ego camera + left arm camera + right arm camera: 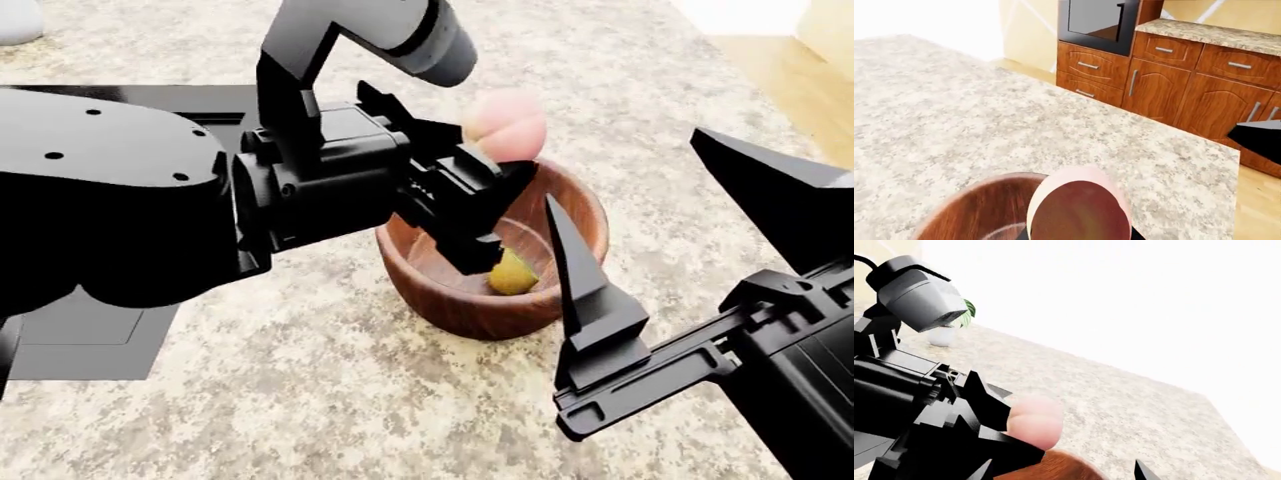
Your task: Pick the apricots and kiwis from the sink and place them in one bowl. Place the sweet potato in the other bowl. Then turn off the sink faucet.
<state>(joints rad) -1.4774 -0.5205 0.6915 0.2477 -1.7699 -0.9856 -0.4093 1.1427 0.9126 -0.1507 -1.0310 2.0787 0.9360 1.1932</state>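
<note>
Left pincer (pixel 497 172) is closed around something, while right pincer (pixel 667 215) is spread wide.

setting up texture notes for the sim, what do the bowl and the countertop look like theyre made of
The bowl looks like turned wood, reddish-brown with visible grain streaks and a slight sheen on the inner wall. The countertop looks like polished granite or a similar speckled stone: mottled beige, grey and white flecks with a squared edge in the left wrist view. Both are simulator renders, so this is appearance only.
</note>
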